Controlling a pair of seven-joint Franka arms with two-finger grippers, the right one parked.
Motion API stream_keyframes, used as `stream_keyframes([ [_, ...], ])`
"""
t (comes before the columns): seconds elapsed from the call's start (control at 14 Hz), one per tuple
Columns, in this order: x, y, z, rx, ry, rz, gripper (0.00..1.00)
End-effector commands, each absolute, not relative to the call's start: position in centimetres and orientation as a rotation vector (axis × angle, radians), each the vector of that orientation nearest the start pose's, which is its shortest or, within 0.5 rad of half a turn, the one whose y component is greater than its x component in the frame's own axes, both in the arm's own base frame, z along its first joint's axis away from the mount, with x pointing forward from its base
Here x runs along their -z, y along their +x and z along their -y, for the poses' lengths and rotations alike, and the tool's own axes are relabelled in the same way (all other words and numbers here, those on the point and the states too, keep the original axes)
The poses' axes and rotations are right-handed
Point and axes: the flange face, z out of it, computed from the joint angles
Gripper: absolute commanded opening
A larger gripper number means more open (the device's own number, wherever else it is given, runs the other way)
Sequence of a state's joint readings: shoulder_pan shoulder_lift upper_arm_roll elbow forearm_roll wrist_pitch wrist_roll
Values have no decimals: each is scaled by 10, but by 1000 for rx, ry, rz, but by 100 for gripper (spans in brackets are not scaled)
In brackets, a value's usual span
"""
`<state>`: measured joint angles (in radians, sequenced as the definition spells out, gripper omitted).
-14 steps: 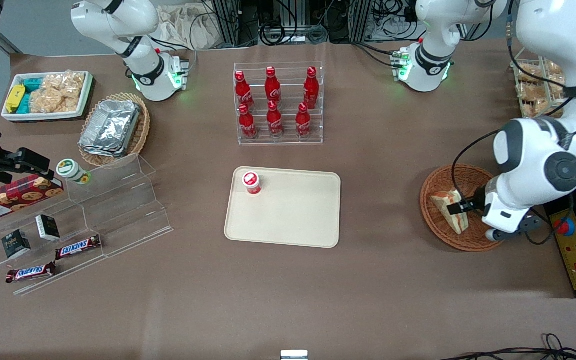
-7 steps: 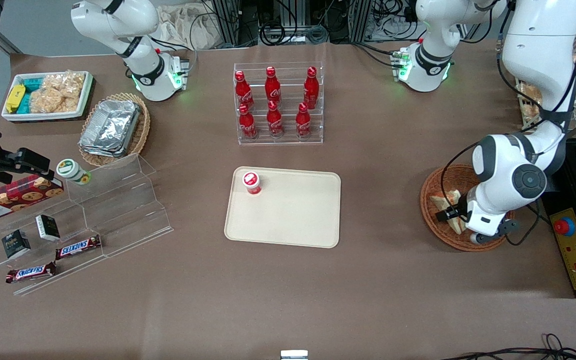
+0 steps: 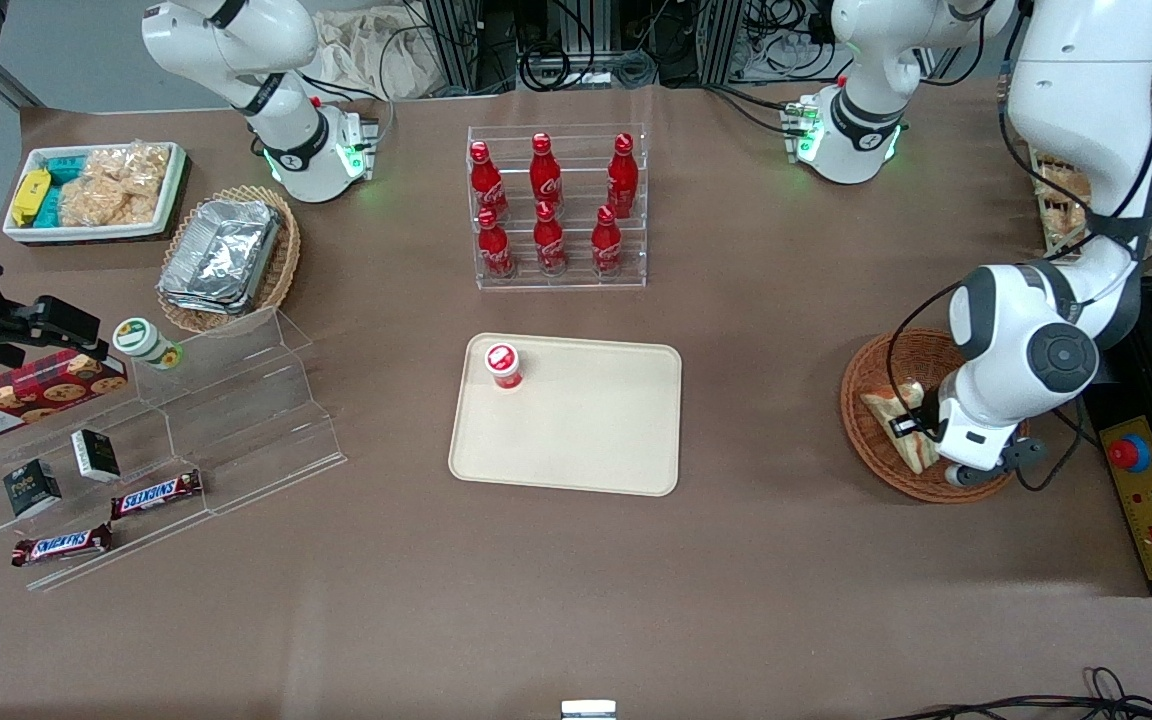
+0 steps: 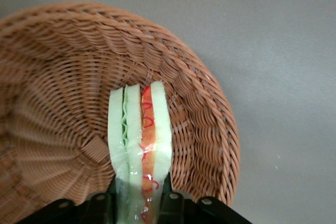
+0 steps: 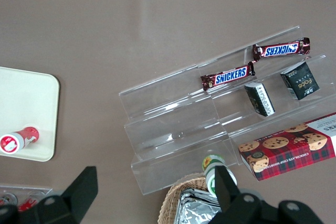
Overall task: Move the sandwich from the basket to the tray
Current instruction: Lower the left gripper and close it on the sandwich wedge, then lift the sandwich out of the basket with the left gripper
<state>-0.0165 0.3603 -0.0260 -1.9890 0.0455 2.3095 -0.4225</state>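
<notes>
The cream tray (image 3: 566,415) sits mid-frame in the front view with only a small red-capped cup (image 3: 503,365) standing at its upper-left corner, well apart from the round wicker basket (image 3: 861,440) at the right edge of the table toward the working arm's end. Over the last second the left arm has dropped low into that basket, and its gripper (image 3: 911,427) now straddles the sandwich (image 4: 140,140). The wedge stands on edge between the two fingers, which look pressed against its bread faces, so the grasp seems made and lifting comes next.
</notes>
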Motion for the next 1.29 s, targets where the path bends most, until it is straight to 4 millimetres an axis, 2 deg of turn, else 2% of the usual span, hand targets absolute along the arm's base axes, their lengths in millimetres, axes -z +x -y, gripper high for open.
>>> stream_keyframes([
  [0.0,-367,607,46,-37,-3040,480,5],
  [0.21,-450,610,87,-34,-3041,394,5],
  [0.43,-532,603,129,-69,-3023,305,2],
  [0.57,-571,591,161,-77,-3003,239,2],
  [0.71,-590,575,198,-56,-2980,219,2],
  [0.86,-593,556,236,-60,-2968,256,2],
  [1.0,-608,532,282,-50,-2974,280,0],
  [1.14,-602,511,325,-36,-2968,317,0],
  [1.21,-580,509,349,-68,-2964,331,1],
])
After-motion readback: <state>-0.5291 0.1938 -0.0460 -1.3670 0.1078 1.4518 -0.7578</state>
